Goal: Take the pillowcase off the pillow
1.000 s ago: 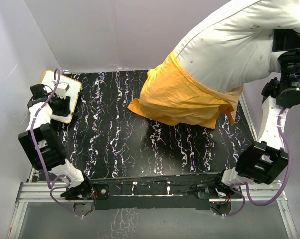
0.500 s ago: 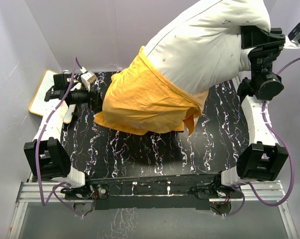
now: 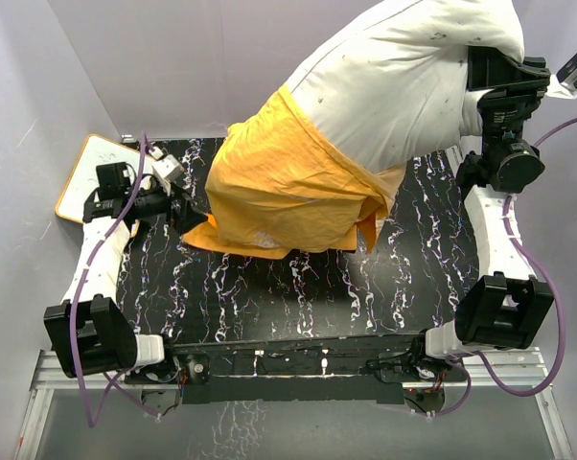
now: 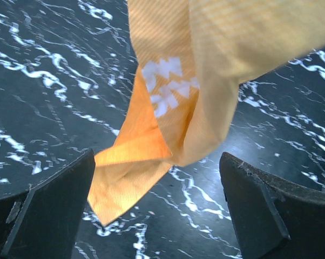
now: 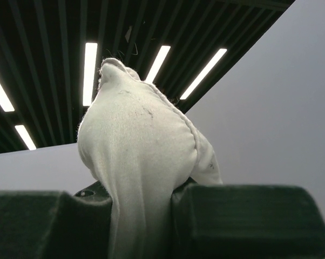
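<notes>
The off-white pillow (image 3: 403,81) hangs high over the table's back right. My right gripper (image 3: 480,91) is shut on its corner (image 5: 138,156). The orange pillowcase (image 3: 284,187) covers only the pillow's lower end and hangs down to the black marbled table. Its lower left corner (image 4: 130,172) lies between the spread fingers of my left gripper (image 4: 157,210), nearer the left finger (image 4: 49,210). The left gripper (image 3: 188,213) is open, at the pillowcase's left edge. The printed face does not show; only white marks (image 4: 165,83) show through the fabric.
A white whiteboard (image 3: 89,172) with a wooden frame lies at the table's back left, under the left arm. Grey walls close in the back and both sides. The black marbled table (image 3: 298,297) is bare at the front.
My left gripper has swung from the whiteboard right to the pillowcase's lower left corner. The right gripper moved the pillow left early on, then held still.
</notes>
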{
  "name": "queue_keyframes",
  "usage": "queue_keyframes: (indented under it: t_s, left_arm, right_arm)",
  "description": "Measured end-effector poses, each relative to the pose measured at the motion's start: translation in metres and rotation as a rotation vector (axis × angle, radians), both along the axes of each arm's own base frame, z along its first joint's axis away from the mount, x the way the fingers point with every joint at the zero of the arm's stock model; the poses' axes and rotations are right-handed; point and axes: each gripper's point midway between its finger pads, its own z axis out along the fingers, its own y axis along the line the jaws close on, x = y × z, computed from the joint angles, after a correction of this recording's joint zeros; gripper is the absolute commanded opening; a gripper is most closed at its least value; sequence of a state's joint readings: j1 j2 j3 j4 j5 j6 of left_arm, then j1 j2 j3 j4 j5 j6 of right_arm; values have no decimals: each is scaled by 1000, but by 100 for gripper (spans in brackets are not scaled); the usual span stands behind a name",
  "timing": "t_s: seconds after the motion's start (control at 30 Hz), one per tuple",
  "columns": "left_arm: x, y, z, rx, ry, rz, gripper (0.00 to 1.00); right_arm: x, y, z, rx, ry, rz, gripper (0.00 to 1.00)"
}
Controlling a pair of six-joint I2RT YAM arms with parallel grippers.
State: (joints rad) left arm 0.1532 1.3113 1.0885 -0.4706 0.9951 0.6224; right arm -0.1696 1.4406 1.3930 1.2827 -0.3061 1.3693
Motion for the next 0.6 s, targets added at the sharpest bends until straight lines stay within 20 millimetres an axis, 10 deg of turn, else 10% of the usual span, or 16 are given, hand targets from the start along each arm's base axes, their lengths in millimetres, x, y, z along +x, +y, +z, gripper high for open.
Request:
queue_keyframes:
  t_s: [0.2,0.6]
  left_arm:
    - [3,18,11,5,-80,-8,97]
    - [16,-21,-14,-147,-8,-35,97]
  right_arm:
    - [1,-1,0,-4,-4,-17,8]
    - [-2,0,0,15,1,39,8]
